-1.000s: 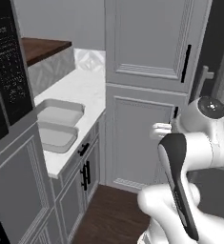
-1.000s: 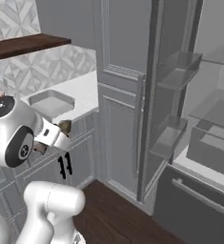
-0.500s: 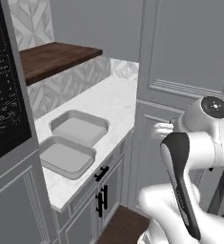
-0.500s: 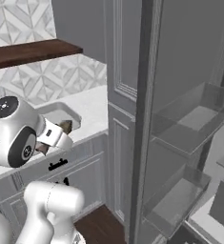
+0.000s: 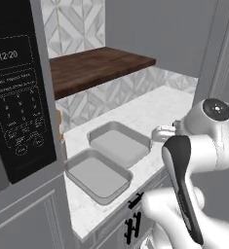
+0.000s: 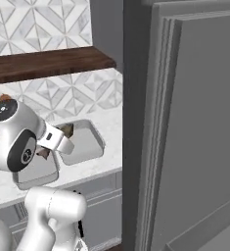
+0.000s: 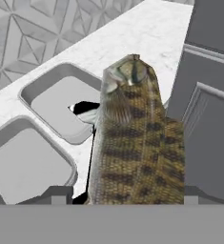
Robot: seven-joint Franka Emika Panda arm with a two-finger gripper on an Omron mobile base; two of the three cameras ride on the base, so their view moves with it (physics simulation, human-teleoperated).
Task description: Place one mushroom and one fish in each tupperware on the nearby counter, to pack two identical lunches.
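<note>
My gripper [image 7: 125, 193] is shut on a mottled brown-green fish [image 7: 135, 143] that stands up between the finger tips. In the left base view the gripper [image 5: 163, 133] hovers just right of the far tupperware [image 5: 120, 143], above the counter [image 5: 152, 112]. The near tupperware [image 5: 97, 175] lies beside the far one, and both look empty. From the right base view the fish [image 6: 67, 130] pokes out of the hand over the two tubs [image 6: 87, 142] [image 6: 35, 172]. Ahead in the hand view lie the tupperware [image 7: 61, 102] [image 7: 23, 167]. The mushroom is out of view.
A dark wooden shelf [image 5: 96, 65] hangs over the back of the counter. A black microwave [image 5: 18, 102] stands at the left. A tall grey cabinet panel [image 6: 185, 127] rises close on the right. Grey cabinet fronts with black handles [image 5: 133, 226] sit below the worktop.
The whole picture has shifted: the base has driven nearer to the counter, so the tubs now lie close below the arm. The fish stays gripped as before.
</note>
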